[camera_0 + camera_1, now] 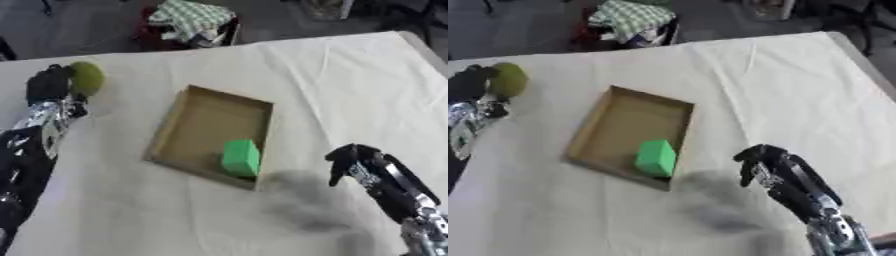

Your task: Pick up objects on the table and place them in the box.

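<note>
We judge the left hand (50,86) nearer the work: at the upper left of the frame its fingers curl against a green ball (87,78), which sits on their right side, toward the box (206,125) at centre. A green block (241,158) already lies inside. Lower right, our right hand (773,169) hovers, fingers curled, holding nothing.
</note>
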Controlling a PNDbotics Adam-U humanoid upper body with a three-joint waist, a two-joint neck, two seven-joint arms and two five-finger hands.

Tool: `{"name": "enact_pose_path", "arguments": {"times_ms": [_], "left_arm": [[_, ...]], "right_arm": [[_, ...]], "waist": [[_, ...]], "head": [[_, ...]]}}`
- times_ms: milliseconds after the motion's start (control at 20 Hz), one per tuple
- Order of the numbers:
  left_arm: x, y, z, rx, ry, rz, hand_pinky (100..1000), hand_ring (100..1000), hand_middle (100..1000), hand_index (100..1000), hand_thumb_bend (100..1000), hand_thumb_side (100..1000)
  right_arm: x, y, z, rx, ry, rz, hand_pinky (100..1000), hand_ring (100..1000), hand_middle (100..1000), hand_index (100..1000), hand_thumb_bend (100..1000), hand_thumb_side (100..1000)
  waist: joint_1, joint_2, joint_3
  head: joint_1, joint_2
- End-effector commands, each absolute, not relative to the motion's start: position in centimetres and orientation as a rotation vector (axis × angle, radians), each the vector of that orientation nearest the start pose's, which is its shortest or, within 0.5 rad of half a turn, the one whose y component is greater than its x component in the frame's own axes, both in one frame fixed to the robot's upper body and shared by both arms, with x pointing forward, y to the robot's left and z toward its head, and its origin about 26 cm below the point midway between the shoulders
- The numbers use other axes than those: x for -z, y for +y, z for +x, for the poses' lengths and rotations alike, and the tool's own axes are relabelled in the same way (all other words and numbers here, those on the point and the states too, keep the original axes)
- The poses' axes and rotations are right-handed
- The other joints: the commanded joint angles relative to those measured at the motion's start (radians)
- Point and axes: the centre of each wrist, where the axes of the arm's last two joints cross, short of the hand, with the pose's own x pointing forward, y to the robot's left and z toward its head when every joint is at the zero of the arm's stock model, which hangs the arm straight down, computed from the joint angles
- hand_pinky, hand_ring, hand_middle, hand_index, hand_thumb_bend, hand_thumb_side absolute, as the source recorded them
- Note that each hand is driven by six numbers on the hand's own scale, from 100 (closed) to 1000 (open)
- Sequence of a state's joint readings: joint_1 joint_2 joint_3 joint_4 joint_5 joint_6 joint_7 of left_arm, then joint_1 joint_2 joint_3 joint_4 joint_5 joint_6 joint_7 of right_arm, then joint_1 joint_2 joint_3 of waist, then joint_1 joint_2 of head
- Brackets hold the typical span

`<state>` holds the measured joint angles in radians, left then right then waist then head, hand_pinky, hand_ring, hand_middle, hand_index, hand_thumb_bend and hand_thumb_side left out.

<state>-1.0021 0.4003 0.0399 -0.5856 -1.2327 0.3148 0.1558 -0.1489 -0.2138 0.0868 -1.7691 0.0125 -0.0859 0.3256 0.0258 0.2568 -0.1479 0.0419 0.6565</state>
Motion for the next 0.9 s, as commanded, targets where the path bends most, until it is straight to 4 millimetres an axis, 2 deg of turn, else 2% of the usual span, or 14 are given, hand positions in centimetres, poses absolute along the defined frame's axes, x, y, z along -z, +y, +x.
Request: {"name": "enact_pose_path", "arguments": {"times_ms": [50,100,150,400,700,900], "left_arm": [[-16.3,32.8,49.5,0.810,-1.056,1.613,552,471,469,643,194,100],[-16.4,32.8,49.5,0.799,-1.061,1.637,530,448,441,614,187,100],[-16.6,32.8,49.5,0.784,-1.073,1.664,462,386,360,527,179,100],[-17.7,33.0,49.4,0.654,-1.193,1.793,369,329,271,412,124,100],[-18.3,33.4,49.2,0.550,-1.314,1.823,356,328,261,391,100,100],[-20.3,33.0,49.0,0.575,-1.434,1.766,369,337,264,390,100,100]], "right_arm": [[-9.6,-24.5,30.5,-0.630,-1.935,0.145,453,431,432,639,100,671],[-9.6,-24.5,30.5,-0.629,-1.936,0.145,453,431,432,639,100,671],[-9.6,-24.5,30.5,-0.629,-1.936,0.144,453,431,432,639,100,670],[-9.6,-24.6,30.5,-0.628,-1.936,0.141,453,431,432,639,100,664],[-9.6,-24.7,30.5,-0.627,-1.936,0.138,453,431,432,639,100,656],[-9.6,-24.9,30.5,-0.625,-1.933,0.133,453,431,432,639,100,651]], "waist": [[-0.004,-0.011,-0.001],[-0.004,-0.011,-0.001],[-0.004,-0.012,0.000],[-0.004,-0.019,0.006],[-0.004,-0.034,0.014],[-0.002,-0.046,0.023]], "head": [[0.028,-0.018],[0.031,-0.019],[0.035,-0.020],[0.035,-0.025],[0.026,-0.018],[0.014,-0.010]]}}
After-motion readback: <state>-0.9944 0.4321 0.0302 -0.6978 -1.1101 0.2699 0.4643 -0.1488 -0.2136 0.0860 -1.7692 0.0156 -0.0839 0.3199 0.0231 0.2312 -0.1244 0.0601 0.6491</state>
